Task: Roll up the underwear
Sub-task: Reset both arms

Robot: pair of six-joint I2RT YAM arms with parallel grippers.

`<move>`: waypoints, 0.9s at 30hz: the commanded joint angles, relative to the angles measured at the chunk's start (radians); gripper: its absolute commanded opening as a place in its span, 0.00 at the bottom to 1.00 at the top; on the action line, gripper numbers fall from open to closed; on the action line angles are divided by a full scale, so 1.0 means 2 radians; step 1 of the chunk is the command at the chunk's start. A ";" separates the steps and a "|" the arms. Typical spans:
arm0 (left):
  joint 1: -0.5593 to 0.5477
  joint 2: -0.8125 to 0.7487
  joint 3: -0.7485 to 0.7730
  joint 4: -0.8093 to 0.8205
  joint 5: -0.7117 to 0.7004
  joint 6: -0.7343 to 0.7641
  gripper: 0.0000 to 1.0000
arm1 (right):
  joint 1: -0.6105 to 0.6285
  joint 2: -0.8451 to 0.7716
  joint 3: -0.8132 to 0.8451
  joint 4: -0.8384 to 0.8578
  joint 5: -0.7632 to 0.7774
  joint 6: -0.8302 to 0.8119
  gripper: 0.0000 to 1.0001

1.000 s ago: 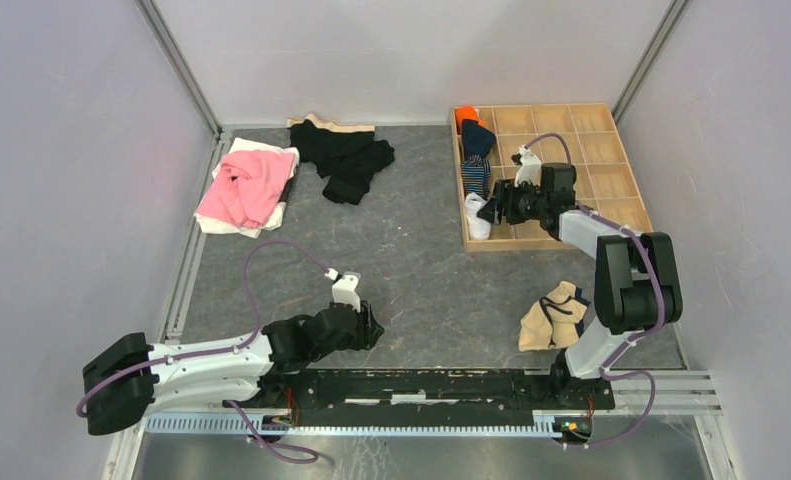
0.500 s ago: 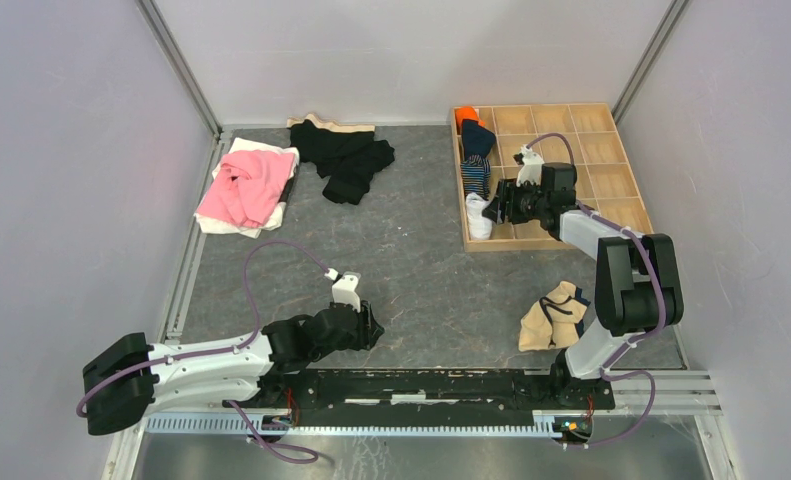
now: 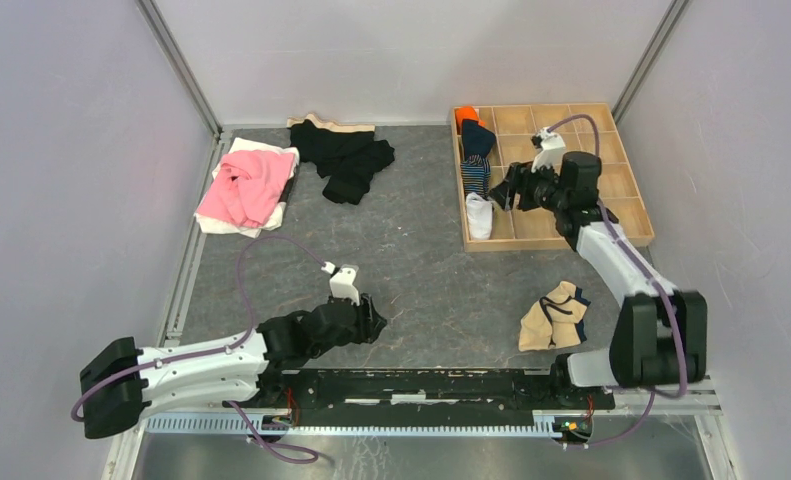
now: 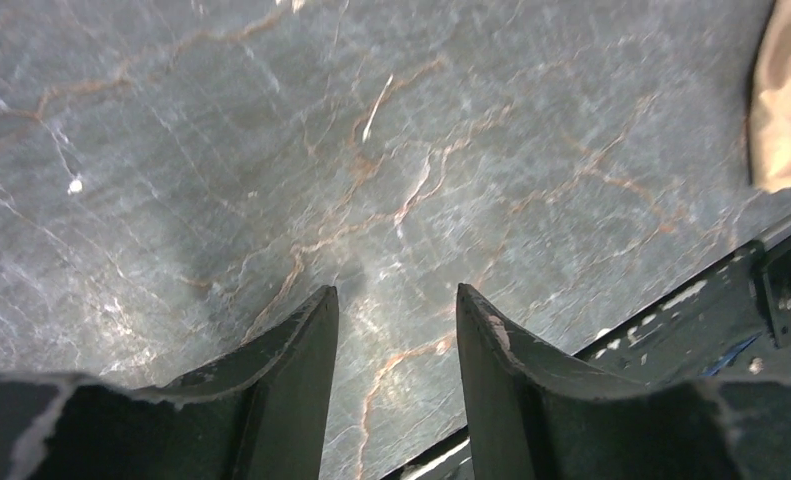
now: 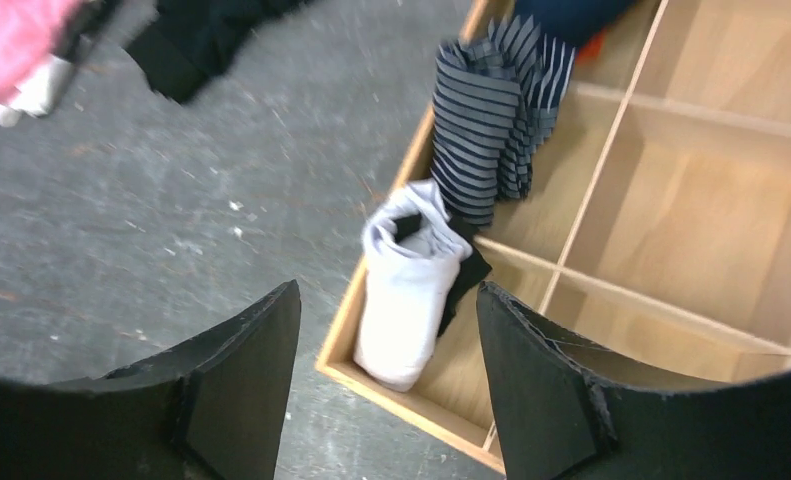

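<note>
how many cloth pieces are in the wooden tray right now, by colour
orange piece: 1
plain navy piece: 1
navy striped piece: 1
white piece with black trim: 1
total: 4

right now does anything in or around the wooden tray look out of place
The white roll with black trim sits in the wooden tray's near-left cell, its top end seemingly riding over the divider against the striped roll. A tan pair lies crumpled, not rolled, on the table.
</note>
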 commanded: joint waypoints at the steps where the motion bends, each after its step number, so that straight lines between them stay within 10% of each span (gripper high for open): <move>1: 0.002 -0.008 0.061 -0.038 -0.057 0.013 0.58 | 0.001 -0.101 -0.008 -0.025 0.010 0.019 0.72; 8: 0.003 -0.038 0.159 -0.145 -0.132 0.039 0.90 | 0.001 -0.255 0.009 -0.184 0.080 -0.038 0.82; 14: 0.002 -0.073 0.230 -0.253 -0.203 0.049 0.99 | 0.001 -0.395 -0.008 -0.282 0.174 -0.079 0.98; 27: 0.003 -0.174 0.270 -0.404 -0.328 0.011 1.00 | 0.012 -0.530 -0.095 -0.299 0.211 -0.071 0.98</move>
